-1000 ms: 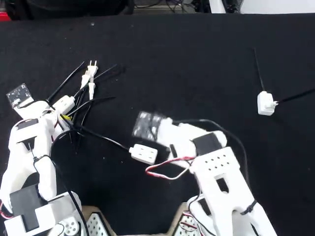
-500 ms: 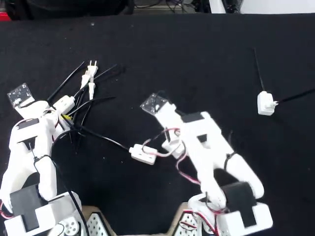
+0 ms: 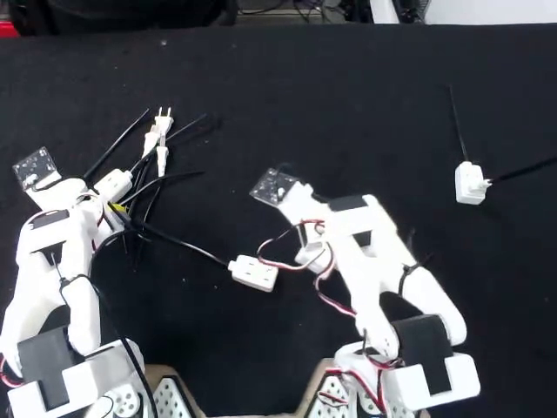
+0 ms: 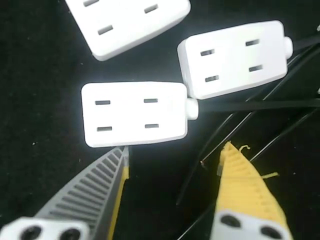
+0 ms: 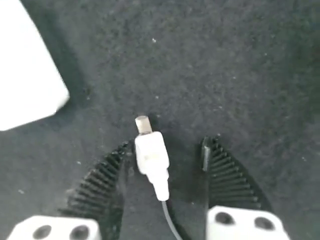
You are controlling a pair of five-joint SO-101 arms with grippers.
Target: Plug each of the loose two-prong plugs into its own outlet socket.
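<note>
The right gripper (image 5: 166,147) stands open, ribbed jaws straddling the small white two-prong plug (image 5: 150,156) on the black cloth table (image 5: 240,60); the plug lies beside one jaw, long axis in line with the gripper, prongs pointing away, the white rectangular plastic outlet socket (image 5: 25,85) near, obliquely ahead

Plug (image 5: 150,154) inside right claw (image 5: 165,147), beside outlet (image 5: 25,80)
</note>
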